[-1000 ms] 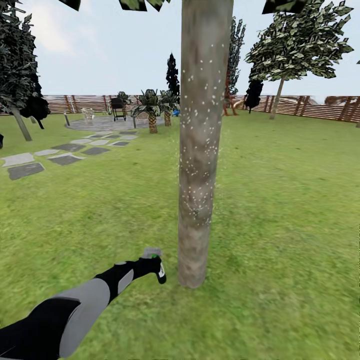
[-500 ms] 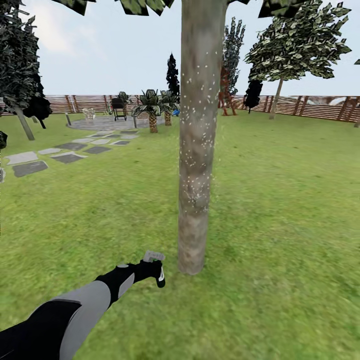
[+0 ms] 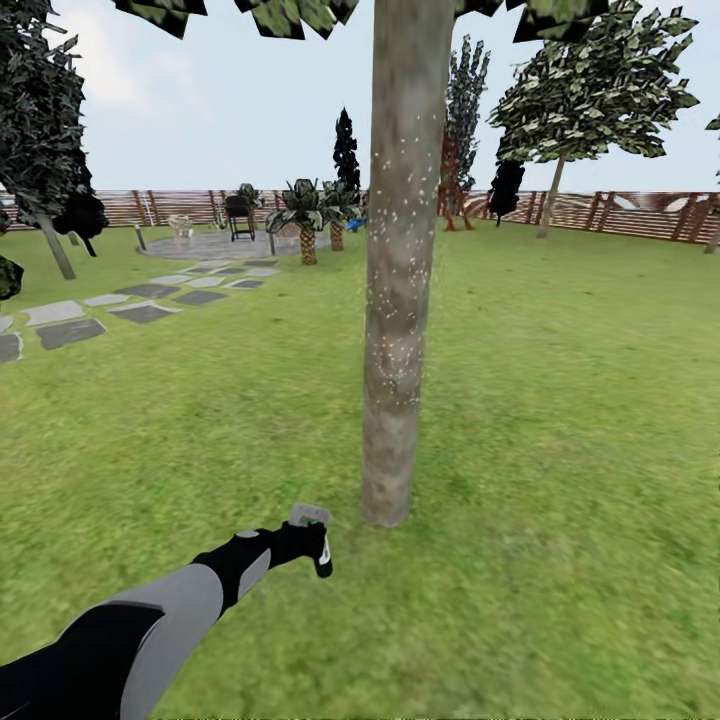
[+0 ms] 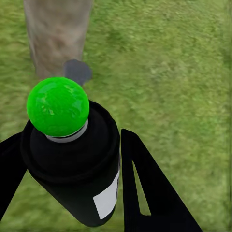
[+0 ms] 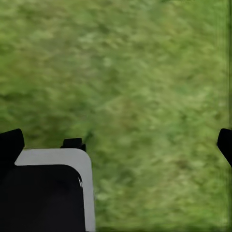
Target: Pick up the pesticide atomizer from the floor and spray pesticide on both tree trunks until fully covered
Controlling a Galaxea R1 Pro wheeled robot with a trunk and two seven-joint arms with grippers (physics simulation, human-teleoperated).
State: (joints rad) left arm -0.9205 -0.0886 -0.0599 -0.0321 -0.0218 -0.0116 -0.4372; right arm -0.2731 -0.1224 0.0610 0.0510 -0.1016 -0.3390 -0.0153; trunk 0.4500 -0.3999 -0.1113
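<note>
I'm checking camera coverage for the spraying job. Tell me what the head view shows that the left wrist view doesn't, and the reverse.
Head view alone: the full height of the mottled grey-brown tree trunk dotted with fine white pesticide specks, the brown slatted wooden fence, grey stepping stones, and a second broad-canopied tree.

Left wrist view alone: a close-up of the bright green round button topping the dark-bodied pesticide atomizer, and of its white label.

Both: the left gripper shut on the atomizer, the trunk's base, and green grass lawn.
</note>
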